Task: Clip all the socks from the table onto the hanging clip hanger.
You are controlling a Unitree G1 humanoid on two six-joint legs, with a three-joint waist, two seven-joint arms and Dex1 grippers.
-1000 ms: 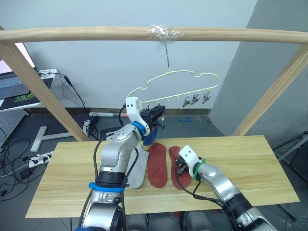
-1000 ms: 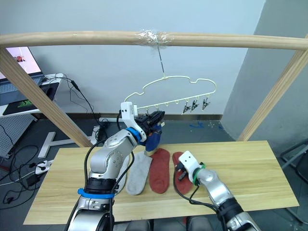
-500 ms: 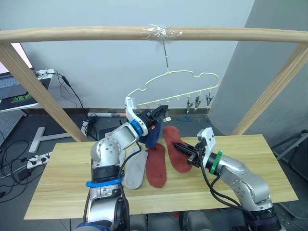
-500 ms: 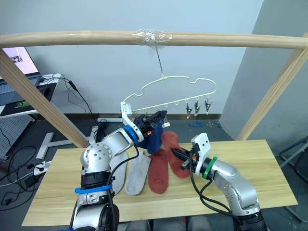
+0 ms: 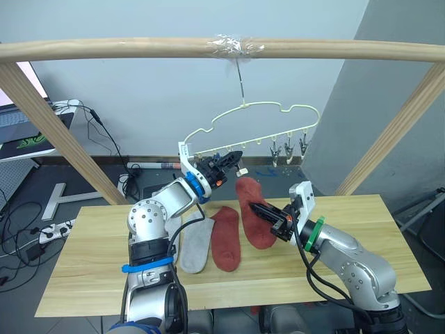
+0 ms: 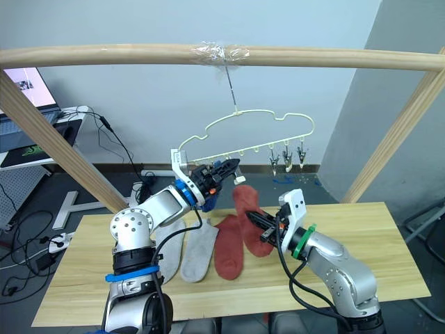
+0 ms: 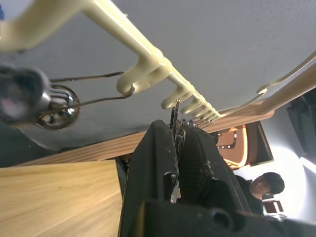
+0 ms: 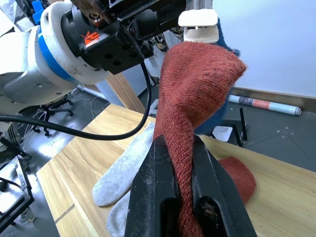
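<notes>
My left gripper [image 5: 234, 157] is raised to the clip row of the pale wire clip hanger [image 5: 278, 108]. In the left wrist view its fingers [image 7: 158, 148] are shut on a thin metal clip [image 7: 175, 117]. A blue sock [image 6: 211, 197] hangs just under that gripper; what holds it is hidden. My right gripper [image 5: 272, 221] is shut on a rust red sock [image 5: 249, 205], held up off the table [image 5: 361, 229] with its toe near the left gripper. A second red sock [image 5: 226, 240] and a light grey sock [image 5: 195, 243] lie flat on the table. Another grey sock [image 8: 118, 219] lies beside them.
The hanger hangs by its hook from a taped spot on the round wooden pole [image 5: 139, 47]. Slanted wooden posts [image 5: 389, 139] stand at both table ends. Three free clips [image 5: 288, 147] dangle at the hanger's right end. Bare tabletop lies to the right of the socks.
My right gripper has brought the red sock much higher and nearer the hanger. My left gripper has risen to the clip row, and the blue sock now hangs mostly hidden behind it.
</notes>
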